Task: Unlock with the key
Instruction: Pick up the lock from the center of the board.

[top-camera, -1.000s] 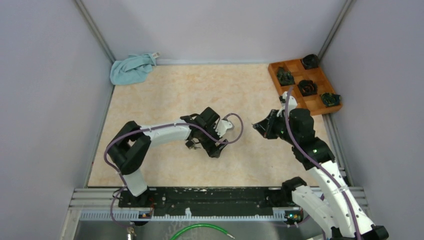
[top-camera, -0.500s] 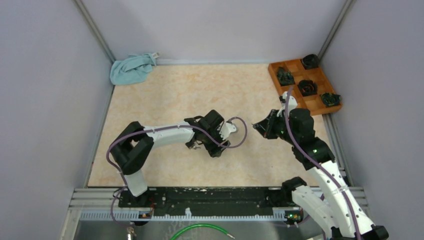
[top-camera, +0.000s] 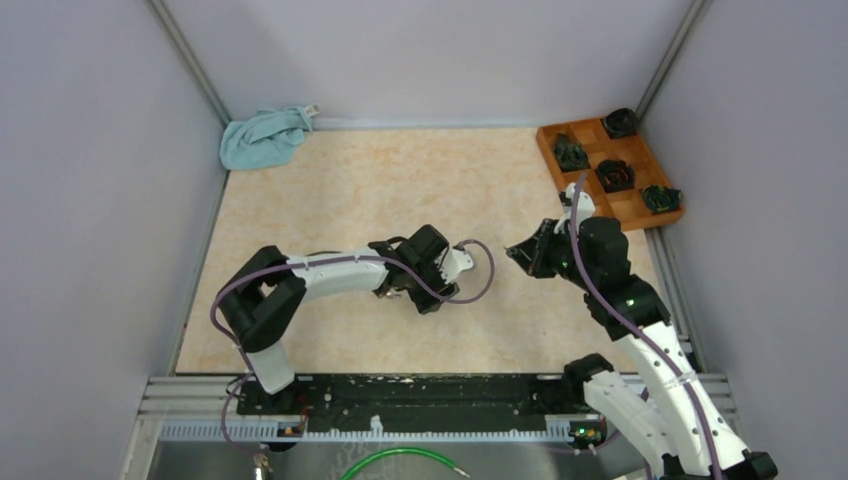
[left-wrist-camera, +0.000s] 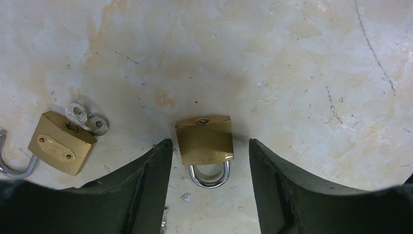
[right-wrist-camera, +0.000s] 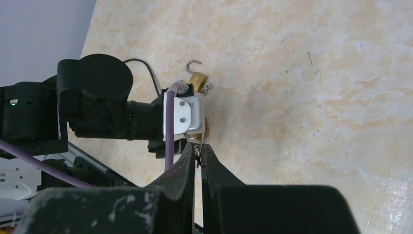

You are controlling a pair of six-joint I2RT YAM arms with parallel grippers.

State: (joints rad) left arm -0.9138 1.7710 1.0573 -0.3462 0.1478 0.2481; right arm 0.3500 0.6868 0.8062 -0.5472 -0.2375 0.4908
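Observation:
A shut brass padlock lies flat on the table with its keyhole end pointing away and its steel shackle toward the wrist. My left gripper is down over it, open. One finger stands on each side of the brass body with a small gap on both sides. In the top view the left gripper hides this padlock. My right gripper hovers just right of the left wrist, shut on a small silver key whose blade pokes out past the tips. In the top view the right gripper points toward the left one.
A second brass padlock lies to the left with its shackle open and a pair of keys in its keyhole. A wooden compartment tray holding dark objects stands at the back right. A teal cloth lies in the back left corner.
My left gripper has shifted slightly and its jaws have narrowed around the padlock. The right arm has not moved.

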